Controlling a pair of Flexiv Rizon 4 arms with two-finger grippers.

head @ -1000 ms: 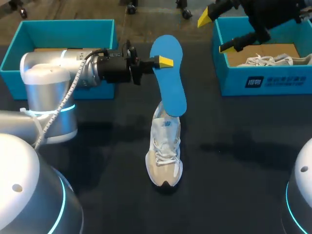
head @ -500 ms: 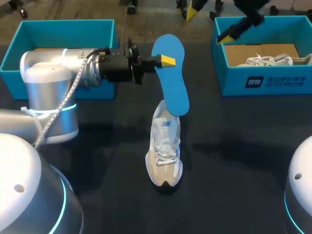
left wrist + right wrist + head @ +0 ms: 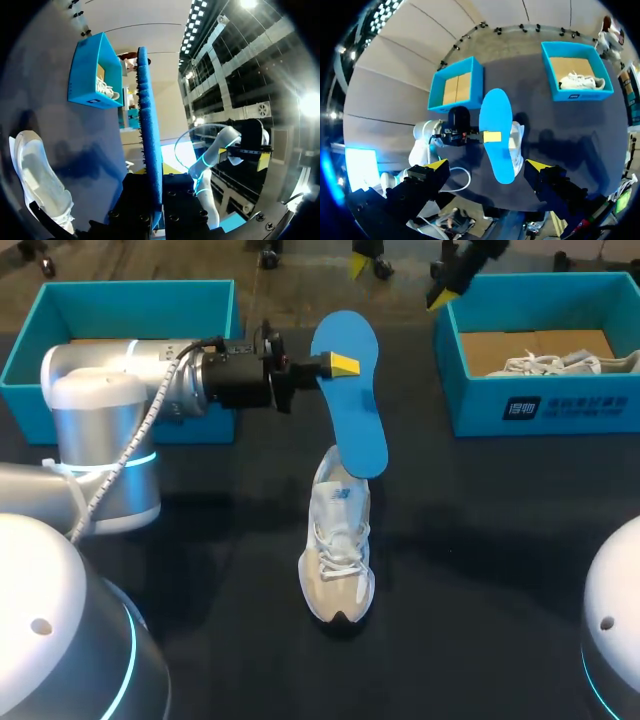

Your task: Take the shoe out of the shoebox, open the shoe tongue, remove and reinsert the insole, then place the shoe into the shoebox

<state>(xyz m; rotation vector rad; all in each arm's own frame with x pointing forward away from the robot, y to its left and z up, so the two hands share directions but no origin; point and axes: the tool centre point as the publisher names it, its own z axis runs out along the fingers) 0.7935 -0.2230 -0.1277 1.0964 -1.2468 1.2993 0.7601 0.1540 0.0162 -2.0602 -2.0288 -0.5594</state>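
My left gripper (image 3: 340,365) pinches the edge of the flat blue insole (image 3: 357,405), upright over the white lace-up shoe (image 3: 338,545) in the middle of the surface (image 3: 490,540). My right gripper (image 3: 400,280) hangs open, far off; the unheld shoe may tip when I push.

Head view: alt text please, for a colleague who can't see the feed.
The left fingers grip a blue insole, held over a white shoe on the dark table. A blue box sits far left; a second box at far right holds a spare shoe. The right fingers are open past that box's corner.
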